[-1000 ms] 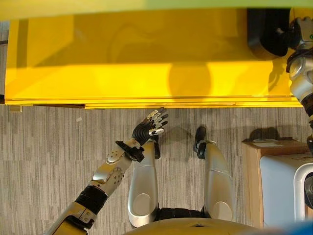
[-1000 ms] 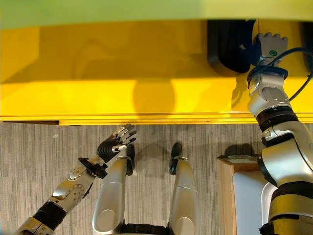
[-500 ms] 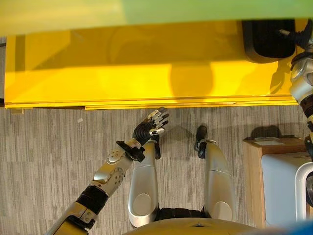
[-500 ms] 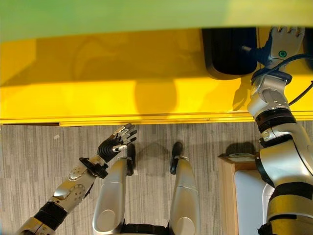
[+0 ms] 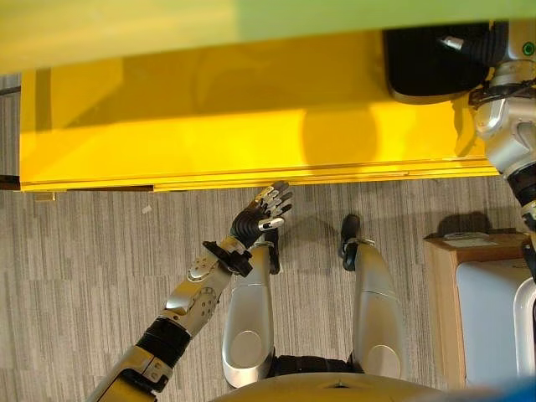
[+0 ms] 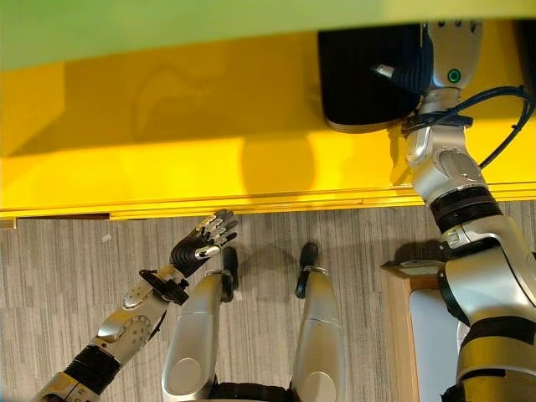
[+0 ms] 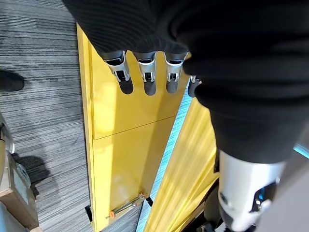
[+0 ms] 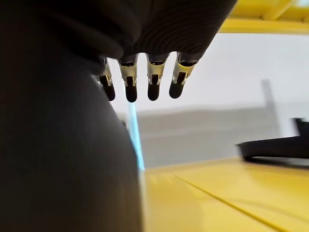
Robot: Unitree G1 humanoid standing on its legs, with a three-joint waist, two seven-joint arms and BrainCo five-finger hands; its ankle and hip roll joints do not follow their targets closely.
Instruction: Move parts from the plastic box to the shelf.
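Note:
A black ribbed part [image 6: 368, 75] lies on the yellow shelf [image 5: 209, 117] at its far right. My right hand [image 6: 450, 46] is stretched over the shelf just right of the part, fingers straight, its thumb reaching across the part's edge. In the right wrist view the fingers [image 8: 153, 79] are straight and bare, with the part [image 8: 277, 147] lying apart on the yellow board. My left hand [image 5: 260, 213] hangs open above the floor near the shelf's front edge, holding nothing. The pale plastic box [image 5: 494, 318] stands at the lower right.
The plastic box rests in a wooden stand [image 5: 440, 293] to my right. A blurred upper board [image 5: 251, 25] overhangs the shelf at the top. Grey striped carpet [image 5: 75, 276] spreads out before the shelf on the left.
The view has shifted a little. My right hand has reached farther back over the shelf, and the black part now shows farther left and larger. The left hand has stayed put.

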